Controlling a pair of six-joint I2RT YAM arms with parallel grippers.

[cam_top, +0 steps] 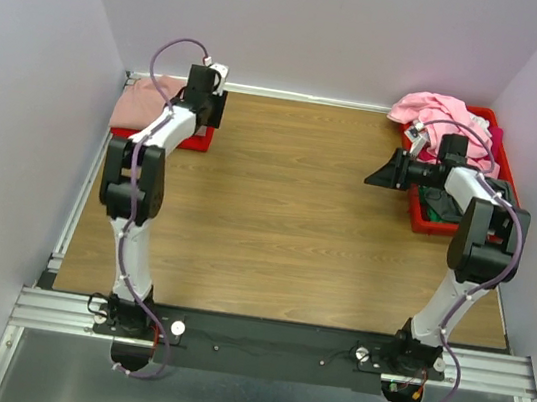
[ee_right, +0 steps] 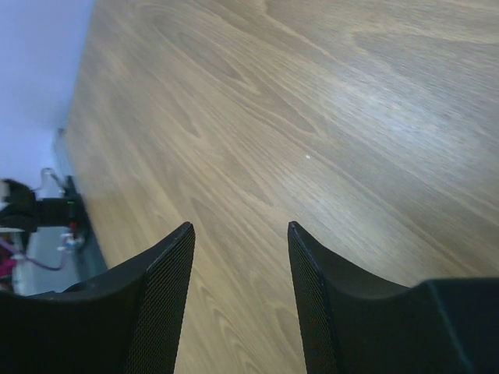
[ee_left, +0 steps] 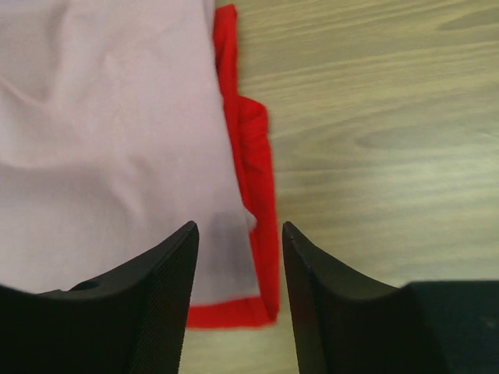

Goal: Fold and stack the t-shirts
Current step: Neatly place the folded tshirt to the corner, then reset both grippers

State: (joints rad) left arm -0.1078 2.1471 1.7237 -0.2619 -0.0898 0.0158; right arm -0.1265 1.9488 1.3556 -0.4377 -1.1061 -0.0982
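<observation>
Starting at the near edge, both arms reach away from their bases over the table (cam_top: 287,214), and no shirt lies spread on its wooden middle for folding.

Further out on the right side, the right gripper (ee_right: 238,230) points across the boards. Its fingers stand moderately apart with nothing between them, and only bare wood shows in the gap.

At the far left corner, the left gripper (ee_left: 238,230) hangs over a small stack. Its fingers are also parted and hold nothing. Through the gap its wrist view shows the corner of a pink shirt (ee_left: 109,132) lying flat on a red shirt (ee_left: 253,156), whose folded edge sticks out along the right and near sides. I cannot tell whether the fingertips touch the cloth.

At the far right, a red bin (cam_top: 425,222) holds a loose heap of shirts (cam_top: 431,112). They are mostly light pink, with something deeper pink beneath, and they hang crumpled over the rim.

By the look of it, two shirts are folded and stacked and the left hand is done with the top one. How many are in the bin cannot be counted from here, but there seem to be several, so I judge the job well short of finished. The likely next step is to pull a shirt from the heap onto the open boards, and the right hand is the nearer of the two to the bin.
</observation>
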